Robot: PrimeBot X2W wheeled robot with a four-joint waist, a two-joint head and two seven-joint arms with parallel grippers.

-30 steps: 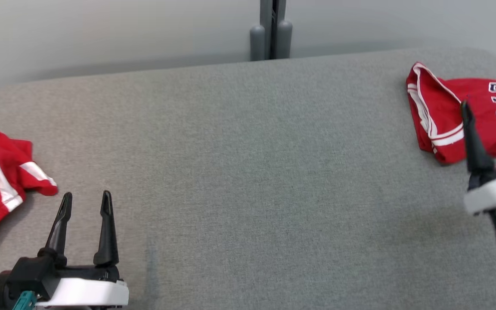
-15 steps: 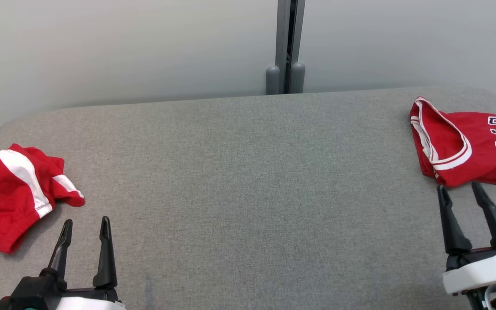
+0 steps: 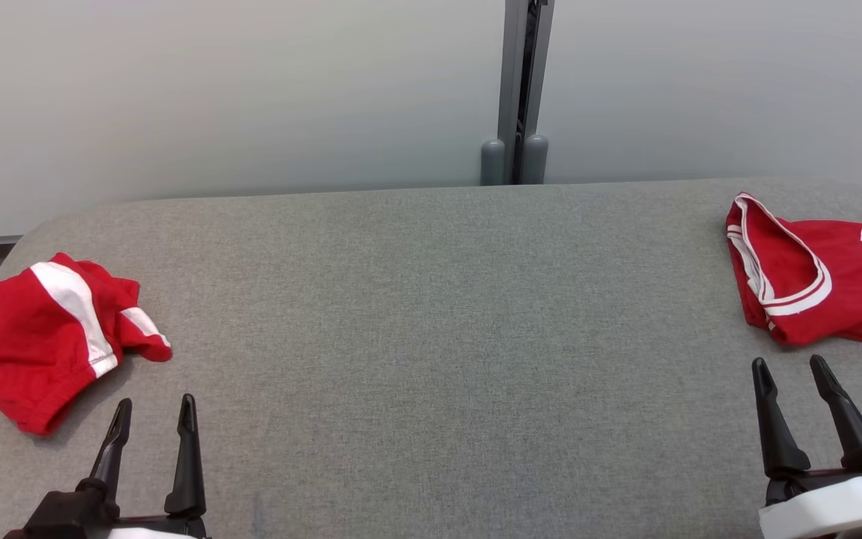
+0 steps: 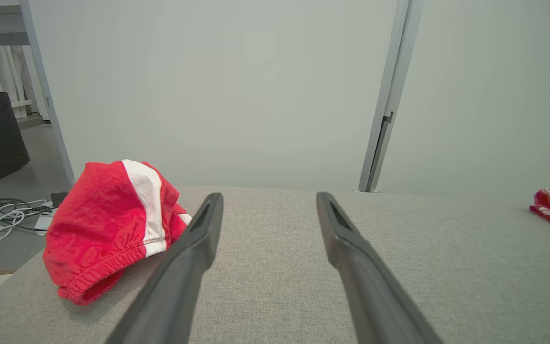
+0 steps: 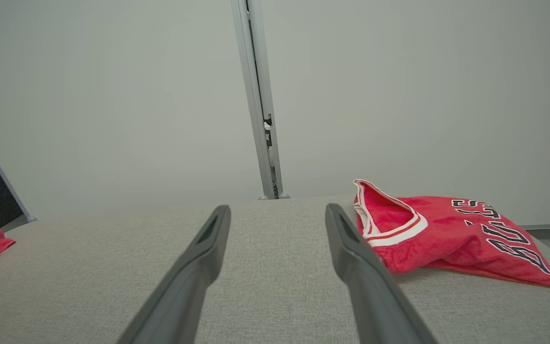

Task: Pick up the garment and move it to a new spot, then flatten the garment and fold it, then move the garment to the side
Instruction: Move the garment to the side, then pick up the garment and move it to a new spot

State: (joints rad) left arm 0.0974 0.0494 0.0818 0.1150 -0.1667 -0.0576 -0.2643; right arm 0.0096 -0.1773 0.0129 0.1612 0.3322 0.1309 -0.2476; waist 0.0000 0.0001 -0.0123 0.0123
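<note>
A crumpled red garment with white stripes, like shorts [image 3: 42,337], lies at the table's left end; in the left wrist view these shorts [image 4: 103,224] sit just left of my fingers. A folded red jersey with white trim and dark letters [image 3: 827,284] lies at the right end, also in the right wrist view [image 5: 447,234]. My left gripper [image 3: 156,402] stands open and empty near the front edge, right of the shorts. My right gripper [image 3: 788,361] is open and empty, just in front of the jersey and apart from it.
The grey fabric-covered table [image 3: 431,314] has rounded far corners. A pale wall with a grey vertical post [image 3: 517,90] stands right behind it. Cables lie on the floor [image 4: 3,220] beyond the left end.
The camera has tilted up, so the whole picture shifted down. My right gripper, which stood over the jersey, has drawn back to the near side of it. Both garments lie as before.
</note>
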